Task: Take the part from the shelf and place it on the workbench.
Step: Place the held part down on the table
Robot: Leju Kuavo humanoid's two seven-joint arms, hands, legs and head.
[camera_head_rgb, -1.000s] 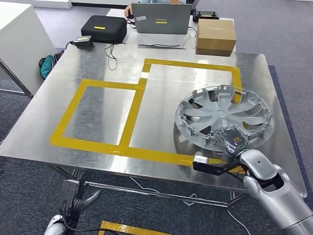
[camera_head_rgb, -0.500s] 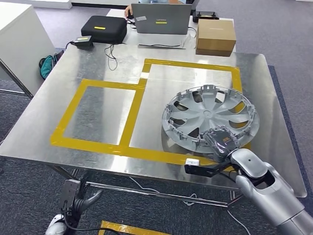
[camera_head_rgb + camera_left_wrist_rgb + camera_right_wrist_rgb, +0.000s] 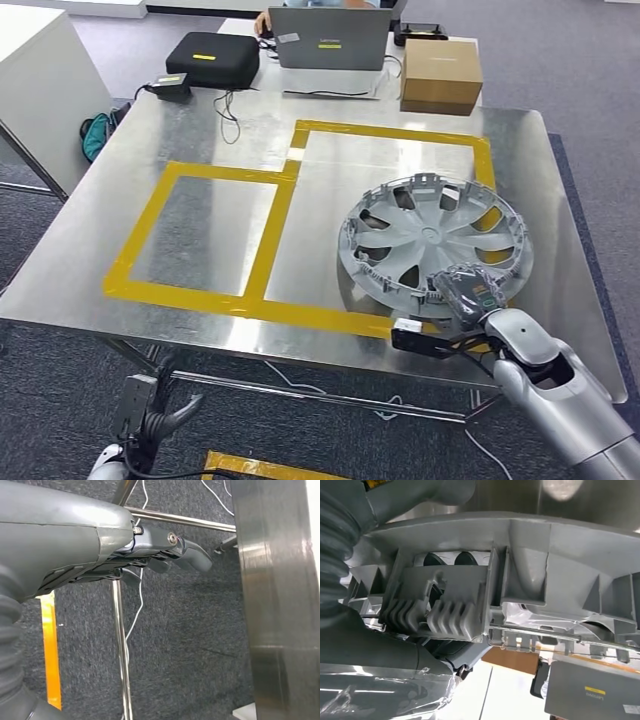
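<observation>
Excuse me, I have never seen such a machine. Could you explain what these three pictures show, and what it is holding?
It is a humanoid robot with two silver arms. The head view looks down from its body at a metal workbench marked with yellow tape. Its right robot hand grips the near rim of a grey wheel cover over the bench. The right wrist view shows that cover's ribbed underside very close. The left wrist view shows the left robot hand, holding nothing, hanging low beside the bench. Behind stand a laptop and a cardboard box.
</observation>
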